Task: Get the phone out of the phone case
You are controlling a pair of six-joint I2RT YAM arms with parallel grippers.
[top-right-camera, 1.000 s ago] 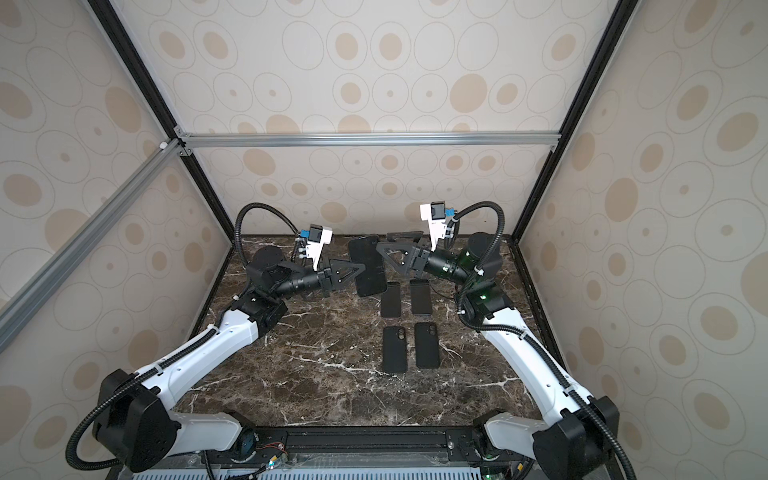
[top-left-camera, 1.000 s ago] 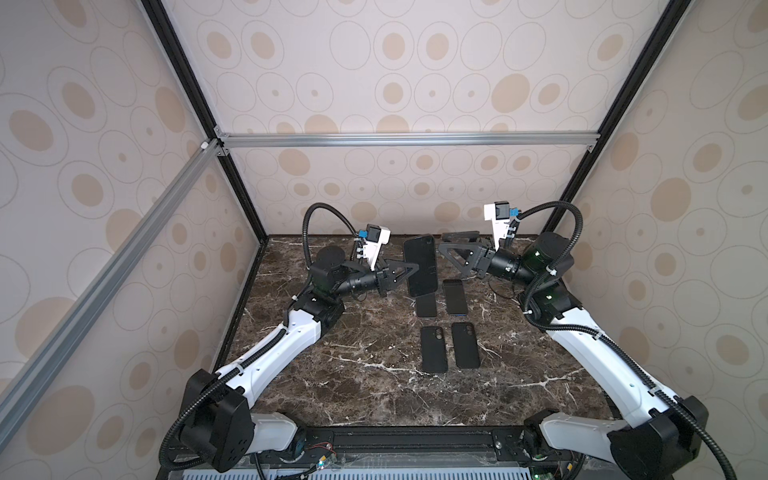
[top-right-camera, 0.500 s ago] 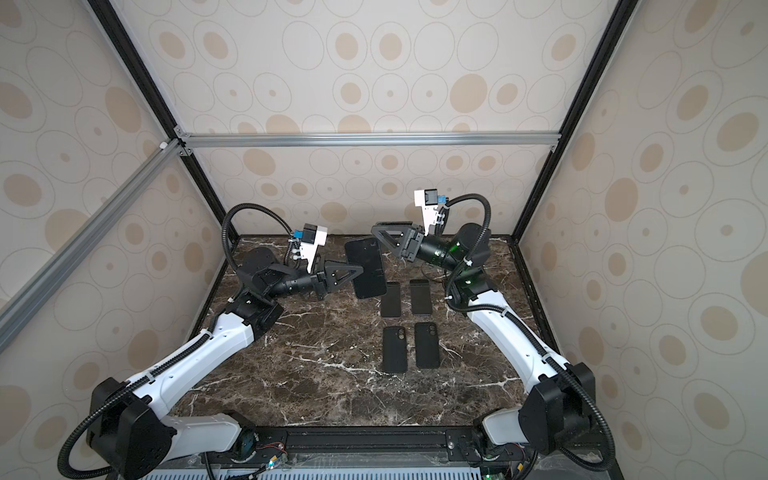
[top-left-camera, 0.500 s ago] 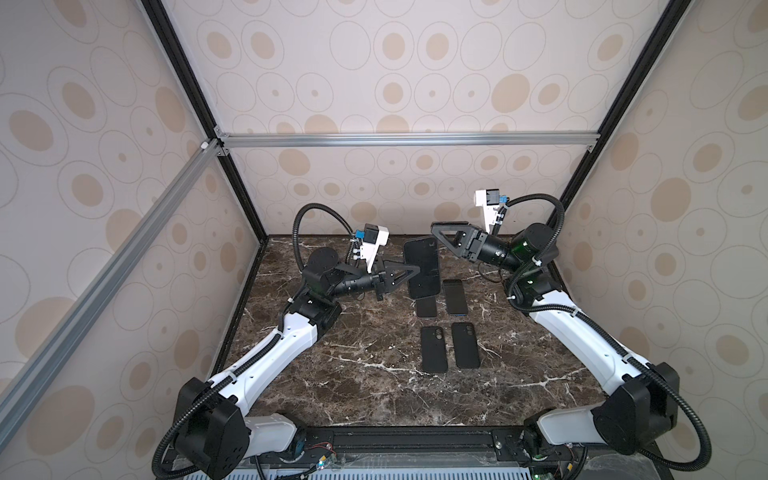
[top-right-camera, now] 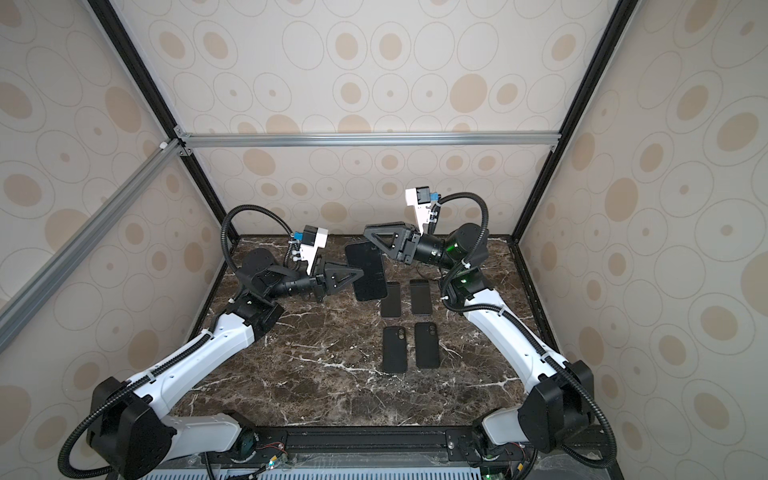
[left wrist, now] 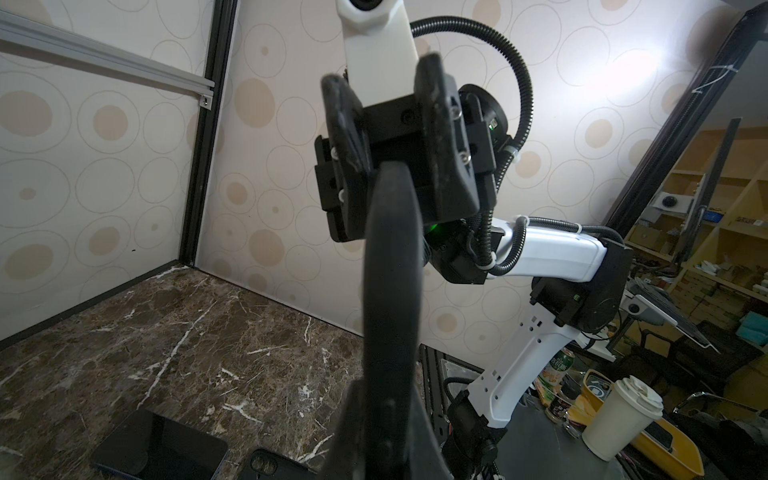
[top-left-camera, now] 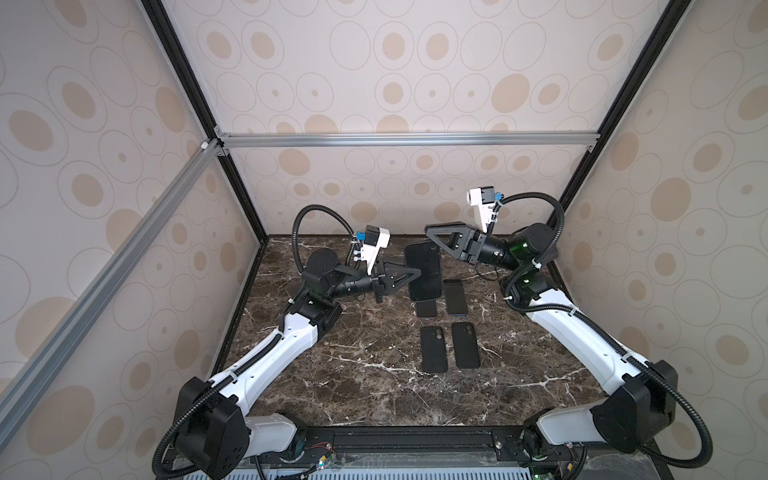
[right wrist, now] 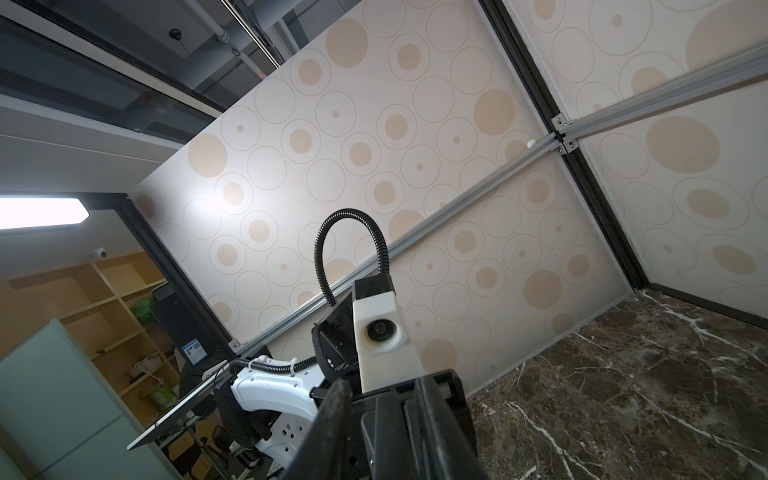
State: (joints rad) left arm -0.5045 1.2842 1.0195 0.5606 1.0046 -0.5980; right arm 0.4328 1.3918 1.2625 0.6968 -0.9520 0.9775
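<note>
A black phone in its phone case [top-left-camera: 423,271] [top-right-camera: 366,272] hangs above the back of the table, flat face towards the top views. My left gripper [top-left-camera: 417,273] [top-right-camera: 360,276] is shut on its left long edge. The left wrist view shows the phone edge-on [left wrist: 390,270], rising from my left gripper [left wrist: 386,388]. My right gripper [top-left-camera: 430,231] [top-right-camera: 370,233] reaches the phone's far top end. Its fingers [left wrist: 440,124] stand either side of that end with gaps showing. In the right wrist view the phone's edge [right wrist: 386,428] sits between the right gripper's fingers [right wrist: 334,411]. I cannot tell phone from case.
Two dark phones [top-left-camera: 456,296] [top-right-camera: 390,300] lie screen-up on the marble table [top-left-camera: 353,374], one partly under the held phone. Two black items with camera lenses [top-left-camera: 434,349] [top-left-camera: 465,345] lie in front of them. Patterned walls and black frame posts enclose the table.
My right gripper has swung left and up to the held phone's top end, and its jaws have narrowed. My left gripper has raised the phone slightly.
</note>
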